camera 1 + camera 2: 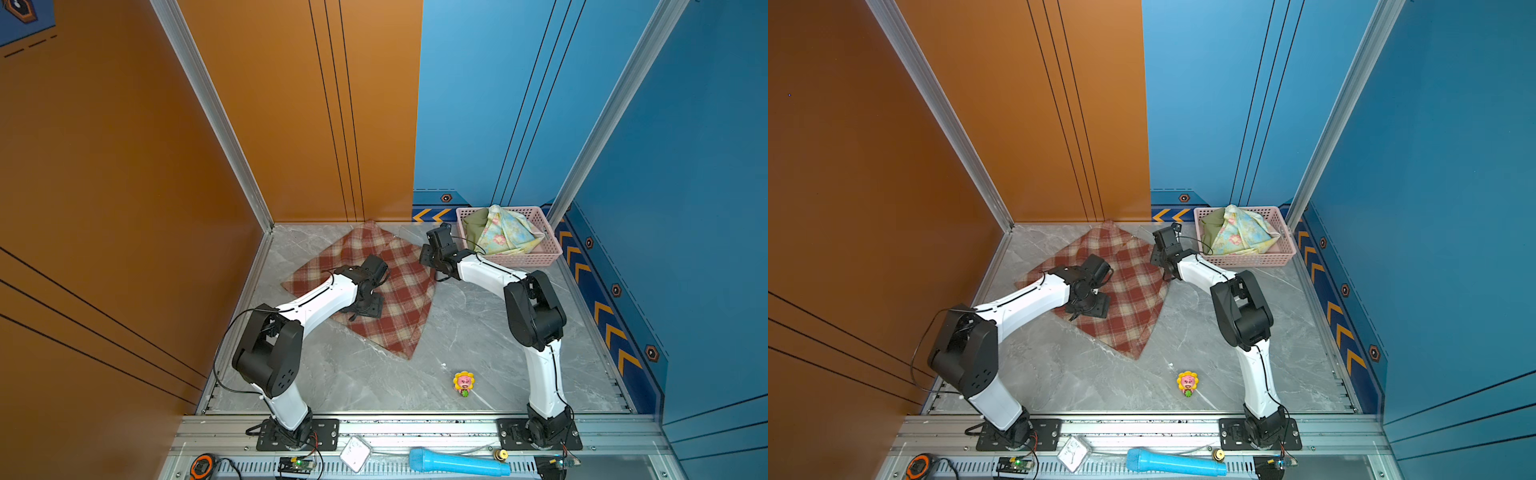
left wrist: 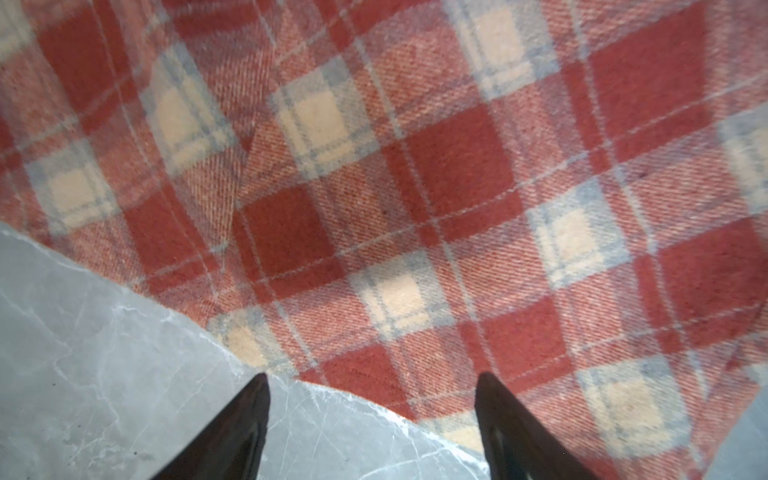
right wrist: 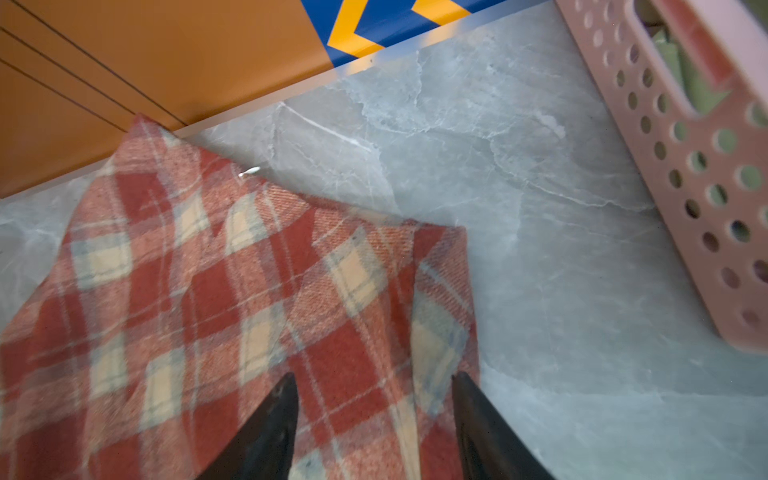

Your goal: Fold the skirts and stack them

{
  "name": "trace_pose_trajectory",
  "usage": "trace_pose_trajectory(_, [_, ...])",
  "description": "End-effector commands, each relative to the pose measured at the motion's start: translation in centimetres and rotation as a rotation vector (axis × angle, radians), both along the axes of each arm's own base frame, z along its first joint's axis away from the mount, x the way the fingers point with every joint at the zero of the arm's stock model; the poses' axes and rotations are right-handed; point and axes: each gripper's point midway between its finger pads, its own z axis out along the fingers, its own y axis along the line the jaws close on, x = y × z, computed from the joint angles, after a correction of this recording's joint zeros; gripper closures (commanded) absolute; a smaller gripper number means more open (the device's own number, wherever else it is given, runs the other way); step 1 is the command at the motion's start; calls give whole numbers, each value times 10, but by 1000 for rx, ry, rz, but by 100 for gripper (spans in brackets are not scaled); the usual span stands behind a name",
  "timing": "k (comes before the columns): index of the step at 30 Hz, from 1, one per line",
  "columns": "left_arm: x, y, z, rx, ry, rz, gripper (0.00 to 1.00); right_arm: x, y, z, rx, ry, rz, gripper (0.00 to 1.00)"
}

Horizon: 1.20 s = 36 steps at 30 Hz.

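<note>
- Top views (both), nearest the rail: a blue mic (image 1: 457, 464) lies on its side, off the table (image 1: 478, 332).
- Toy (image 1: 463, 383) (small, sunflower-faced) stands on the table's near half, right of middle, well apart from any cloth.
- Plaid skirt (image 1: 399, 299) lies spread on the table, left of middle.
  - It runs from mid-table to the back, with its near corner pointing toward the rail.
  - Its far corner touches the foot of the orange wall (image 1: 311, 124).
  - One layer overlaps another, and that edge shows across the far part.
- Left gripper (image 2: 372, 377) is over the plaid skirt's near-left hem.
  - In the left wrist view both fingers stand apart with nothing between them.
  - One tip is over bare table and the other is over cloth just inside the hem.
  - I cannot tell whether the tips touch down.
- Right gripper (image 3: 372, 376) is at the plaid skirt's right corner, between skirt and basket (image 1: 515, 261).
  - In the right wrist view (somewhat blurred) the fingers stand apart.
  - Plaid shows in the gap beneath them and nothing is pinched.
- The basket sits in the table's far right corner, just beside the right arm's wrist.
- Floral skirt (image 1: 505, 232) is bunched inside the basket and rises above its rim.
- Olive skirt (image 1: 473, 224) is in the basket too, at its left end, touching the floral skirt and partly under it (both crumpled, neither folded).
</note>
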Motion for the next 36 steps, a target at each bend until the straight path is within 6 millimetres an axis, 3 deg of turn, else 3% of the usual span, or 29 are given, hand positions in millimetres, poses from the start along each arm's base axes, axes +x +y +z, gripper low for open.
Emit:
trace_pose_trajectory(1, [0,9,4,0,-17,46,21,10,-10,-7,-45,10,-88,41])
trace_pose_trajectory(6, [5,17,9,-34,-22,86,21,20,-6,-23,-78,51,-111,43])
trace_pose_trajectory(8, [6,20,11,-48,-24,101,20,23,-9,-28,-89,64,-128,59])
trace_pose_trajectory(10, [6,21,13,-69,-24,111,21,25,-11,-27,-86,62,-132,87])
trace_pose_trajectory(12, [3,20,13,-96,-17,119,21,24,-10,-21,-75,59,-124,100])
trace_pose_trajectory(15, [-1,18,11,-143,-6,140,21,16,-10,-7,-52,46,-122,100])
trace_pose_trajectory(23, [-11,15,-13,-217,35,192,20,-35,-23,8,116,10,-155,100])
trace_pose_trajectory(29, [2,23,-31,-177,45,225,20,-77,-33,-1,178,26,-179,100])
trace_pose_trajectory(36, [27,33,-58,-162,72,294,20,-121,-32,-3,236,11,-217,100])
